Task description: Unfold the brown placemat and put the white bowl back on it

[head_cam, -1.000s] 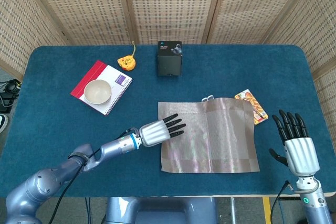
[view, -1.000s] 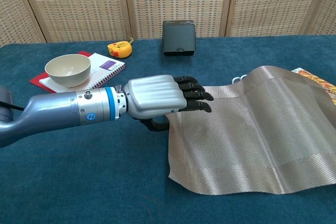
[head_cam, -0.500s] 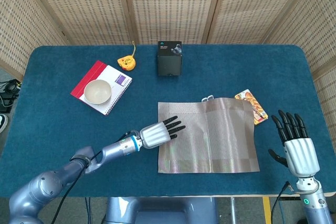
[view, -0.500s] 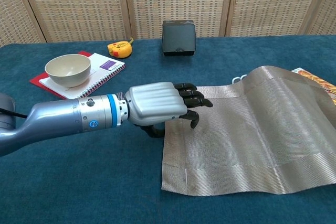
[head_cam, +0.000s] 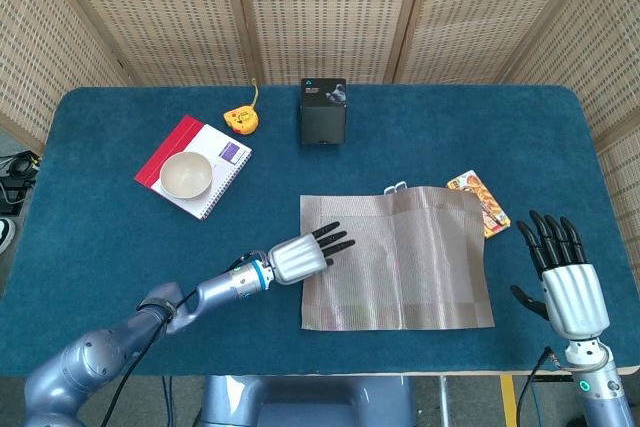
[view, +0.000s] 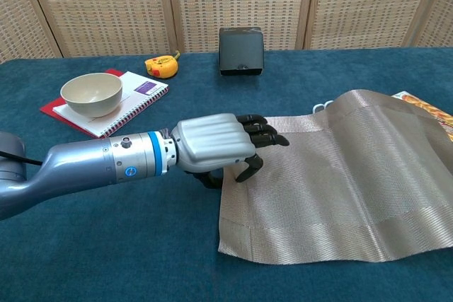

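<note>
- At centre right of the dark blue table (head_cam: 100, 237): brown woven placemat (head_cam: 420, 267), spread flat, with a crease running down its middle.
- At the placemat's 9 o'clock edge: left hand (head_cam: 300, 254), silver palm with black fingers (view: 263, 132); fingers partly apart, their tips lying on the mat's left border. The chest view shows the index finger curled down onto the cloth; whether the edge is pinched cannot be told.
- At 10 o'clock from the placemat, well apart: white ceramic bowl (head_cam: 186, 175), upright, sitting on a red-covered spiral notebook (head_cam: 165, 152).
- At 12 o'clock from the placemat: black box (head_cam: 323, 112), with a yellow tape measure (head_cam: 241, 119) to its 9 o'clock.
- At the placemat's 2 o'clock corner: colourful printed packet (head_cam: 480, 199), partly under the mat's edge; a small white clip (head_cam: 396, 187) at the top edge.
- At 4 o'clock, over the table's near corner: right hand (head_cam: 565, 277), raised, fingers spread, holding nothing.
</note>
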`<state>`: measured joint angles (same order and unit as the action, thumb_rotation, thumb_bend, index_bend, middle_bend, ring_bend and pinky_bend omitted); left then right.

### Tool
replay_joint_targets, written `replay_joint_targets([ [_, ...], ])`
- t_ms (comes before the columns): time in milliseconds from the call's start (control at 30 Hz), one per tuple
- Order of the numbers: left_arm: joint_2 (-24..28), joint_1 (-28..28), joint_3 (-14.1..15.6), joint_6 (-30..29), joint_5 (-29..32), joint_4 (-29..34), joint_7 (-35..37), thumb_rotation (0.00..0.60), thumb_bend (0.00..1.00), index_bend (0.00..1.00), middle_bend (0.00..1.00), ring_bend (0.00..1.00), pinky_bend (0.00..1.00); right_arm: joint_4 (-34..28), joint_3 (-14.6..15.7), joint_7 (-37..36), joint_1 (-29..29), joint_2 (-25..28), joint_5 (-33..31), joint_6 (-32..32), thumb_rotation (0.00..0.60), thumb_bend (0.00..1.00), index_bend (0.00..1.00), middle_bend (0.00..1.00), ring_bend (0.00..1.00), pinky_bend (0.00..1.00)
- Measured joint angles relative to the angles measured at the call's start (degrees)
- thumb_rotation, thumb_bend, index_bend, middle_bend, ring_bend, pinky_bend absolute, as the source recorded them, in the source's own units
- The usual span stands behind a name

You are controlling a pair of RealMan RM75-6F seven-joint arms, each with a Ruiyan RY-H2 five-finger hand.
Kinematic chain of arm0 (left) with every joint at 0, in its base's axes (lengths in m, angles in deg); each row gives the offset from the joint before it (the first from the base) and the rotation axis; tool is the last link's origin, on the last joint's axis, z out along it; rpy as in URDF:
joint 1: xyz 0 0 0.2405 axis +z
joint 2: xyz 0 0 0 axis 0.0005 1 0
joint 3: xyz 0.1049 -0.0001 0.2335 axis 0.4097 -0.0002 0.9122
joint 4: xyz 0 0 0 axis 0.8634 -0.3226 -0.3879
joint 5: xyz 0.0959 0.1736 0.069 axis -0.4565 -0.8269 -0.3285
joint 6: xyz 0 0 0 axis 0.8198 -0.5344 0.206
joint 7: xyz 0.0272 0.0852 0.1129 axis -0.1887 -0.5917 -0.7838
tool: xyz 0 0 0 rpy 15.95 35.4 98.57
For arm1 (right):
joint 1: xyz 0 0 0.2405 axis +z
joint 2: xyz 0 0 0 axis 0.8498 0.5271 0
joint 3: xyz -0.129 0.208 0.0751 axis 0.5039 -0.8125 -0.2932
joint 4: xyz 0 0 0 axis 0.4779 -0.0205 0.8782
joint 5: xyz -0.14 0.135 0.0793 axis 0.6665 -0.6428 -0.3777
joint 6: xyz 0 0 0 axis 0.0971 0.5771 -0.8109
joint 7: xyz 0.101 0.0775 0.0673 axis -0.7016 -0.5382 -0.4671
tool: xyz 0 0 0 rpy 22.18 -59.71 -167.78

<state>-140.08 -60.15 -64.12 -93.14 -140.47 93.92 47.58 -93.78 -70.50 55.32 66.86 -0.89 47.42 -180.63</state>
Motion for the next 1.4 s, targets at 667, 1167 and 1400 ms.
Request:
replay_joint_targets([
  [667, 3.7, 1.9, 0.2, -2.0, 1.1, 5.0, -1.1, 0.600, 0.46, 0.75, 0.00, 0.00, 0.00, -0.4, -0.2, -0.5, -0.2, 0.4, 0.5, -0.1, 0.600, 0.00, 0.00, 0.00, 0.00, 0.00],
  [1167, 17.5, 7.0, 3.1, -4.0, 0.7, 24.4, -12.2, 0.600, 0.46, 0.75, 0.00, 0.00, 0.00, -1.2, 0.5, 0.1, -0.7, 0.6, 2.0, -0.9, 0.600, 0.00, 0.00, 0.00, 0.00, 0.00],
  [1400, 20.8, 10.1, 5.4, -5.3, -0.3, 27.2, -14.7, 0.600, 0.46, 0.76, 0.00, 0.00, 0.00, -1.5, 0.7, 0.2, -0.9, 0.7, 2.8, -1.6, 0.600, 0.00, 0.00, 0.00, 0.00, 0.00],
])
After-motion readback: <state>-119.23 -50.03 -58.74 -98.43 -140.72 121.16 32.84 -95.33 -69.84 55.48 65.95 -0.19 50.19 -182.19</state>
